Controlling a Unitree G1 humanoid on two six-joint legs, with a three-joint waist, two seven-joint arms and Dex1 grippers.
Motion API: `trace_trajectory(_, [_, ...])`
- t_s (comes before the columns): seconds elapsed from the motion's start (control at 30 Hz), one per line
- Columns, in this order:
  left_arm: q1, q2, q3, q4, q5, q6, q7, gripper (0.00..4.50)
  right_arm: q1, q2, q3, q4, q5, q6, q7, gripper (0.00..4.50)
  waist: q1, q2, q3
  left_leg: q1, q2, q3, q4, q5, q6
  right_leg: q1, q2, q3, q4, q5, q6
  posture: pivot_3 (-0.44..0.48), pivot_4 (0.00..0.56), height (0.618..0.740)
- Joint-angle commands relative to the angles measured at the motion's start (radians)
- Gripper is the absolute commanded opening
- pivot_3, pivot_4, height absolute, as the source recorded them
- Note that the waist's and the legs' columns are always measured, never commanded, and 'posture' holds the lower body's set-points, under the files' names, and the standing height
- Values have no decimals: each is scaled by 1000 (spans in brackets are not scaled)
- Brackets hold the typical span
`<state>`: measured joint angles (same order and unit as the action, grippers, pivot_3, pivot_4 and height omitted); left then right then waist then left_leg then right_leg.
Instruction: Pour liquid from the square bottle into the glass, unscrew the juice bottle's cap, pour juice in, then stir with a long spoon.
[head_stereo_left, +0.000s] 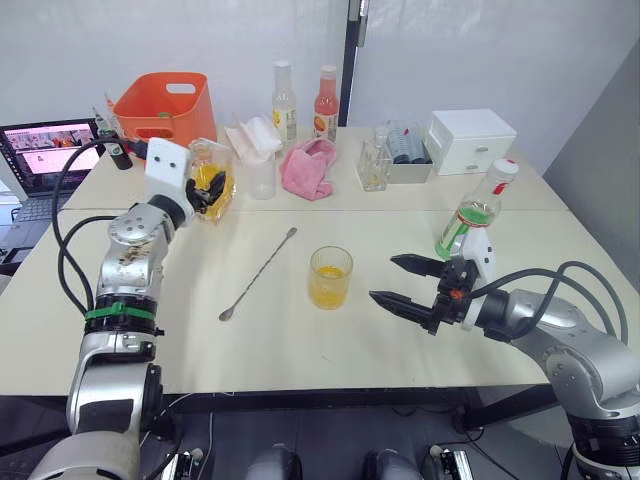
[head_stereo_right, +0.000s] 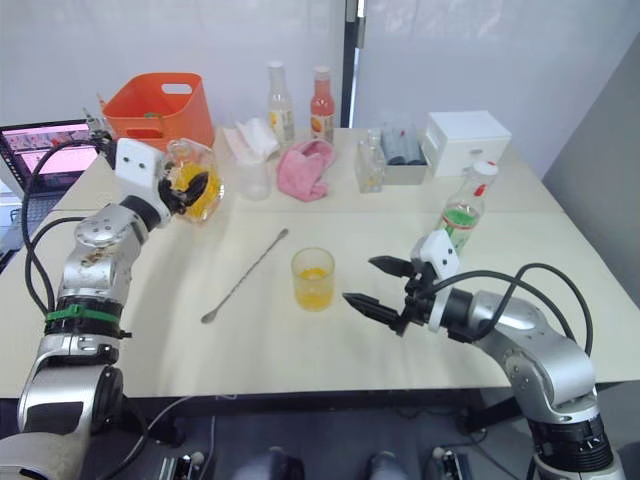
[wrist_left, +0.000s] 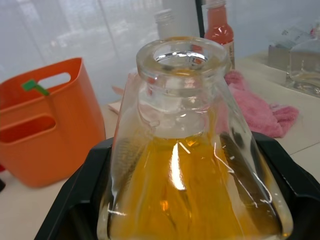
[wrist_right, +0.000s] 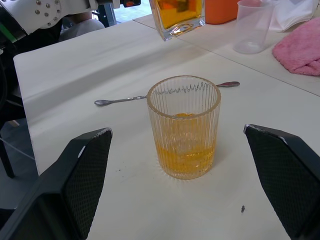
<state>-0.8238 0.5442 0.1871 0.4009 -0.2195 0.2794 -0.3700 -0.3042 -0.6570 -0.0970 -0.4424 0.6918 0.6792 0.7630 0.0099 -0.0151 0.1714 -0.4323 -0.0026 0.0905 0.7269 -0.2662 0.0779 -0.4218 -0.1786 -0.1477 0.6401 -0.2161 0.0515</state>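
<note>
A: Which arm is nearer the juice bottle (head_stereo_left: 478, 212)?

B: The right. It stands upright, white cap (head_stereo_left: 506, 168) on, just behind the right gripper (head_stereo_left: 408, 281), whose jaws are spread wide and empty, pointing at the glass (head_stereo_left: 330, 277).

A: And the containers?

B: The glass holds a shallow layer of orange liquid. The left gripper (head_stereo_right: 190, 190) is clamped around the square bottle (head_stereo_right: 194, 182), part full, at the tabletop's (head_stereo_left: 300, 340) far left. The long spoon (head_stereo_left: 259, 273) lies diagonally beside the glass.

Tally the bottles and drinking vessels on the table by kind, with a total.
Tall slim drink bottles: 2 (yellow, pink)
Square glass bottles: 2 (square bottle, smaller clear bottle)
Juice bottle: 1
Glass: 1
Clear plastic cup: 1
Total: 7
</note>
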Motion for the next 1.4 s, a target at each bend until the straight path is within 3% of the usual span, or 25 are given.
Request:
trace_trajectory(0.03, [1, -4, 83, -178, -73, 86, 52, 2804, -1, 1, -23, -29, 18, -14, 4, 4472, 1, 0, 0, 0, 0, 0, 0, 0, 0, 0, 0, 0, 0, 0, 0, 0, 150, 713])
trace_trajectory(0.23, [122, -15, 122, -275, -68, 117, 105, 2804, -1, -2, -25, -28, 24, -6, 4, 4472, 2, 0, 0, 0, 0, 0, 0, 0, 0, 0, 0, 0, 1, 0, 0, 0, 150, 713])
trace_trajectory(0.43, [173, -23, 120, -220, -55, 47, 101, 2804, -6, -2, -24, -23, 27, 1, 5, 4472, 6, -1, 0, 0, 0, 0, 1, 0, 0, 0, 0, 0, 1, 0, 0, 0, 150, 713])
trace_trajectory(1.03, [122, -60, 103, 35, -34, 10, 111, 2804, -12, -16, -40, -22, 37, 13, 4, 4472, 6, -2, -3, 8, 0, 1, 1, 0, -1, 5, -1, 3, 3, 0, -1, 0, 150, 713])
trace_trajectory(1.1, [122, -63, 105, 30, -36, 5, 109, 3842, -8, -20, -43, -23, 39, 12, 1, 4500, 5, -2, -3, 8, 0, 1, 1, 0, -1, 5, -1, 3, 3, 0, -1, 0, 150, 713])
trace_trajectory(1.17, [124, -66, 110, 25, -41, 1, 106, 4476, -6, -23, -44, -22, 41, 10, -1, 4500, 5, -2, -3, 7, 0, 1, 1, 0, -1, 4, -1, 3, 3, 0, -1, 0, 150, 713])
trace_trajectory(1.4, [132, -63, 119, -16, -55, -11, 79, 4476, -4, -27, -46, -17, 42, 4, -3, 4500, 5, -2, -3, 6, 0, 1, 1, 0, -1, 4, -1, 3, 3, 0, -1, 0, 150, 713])
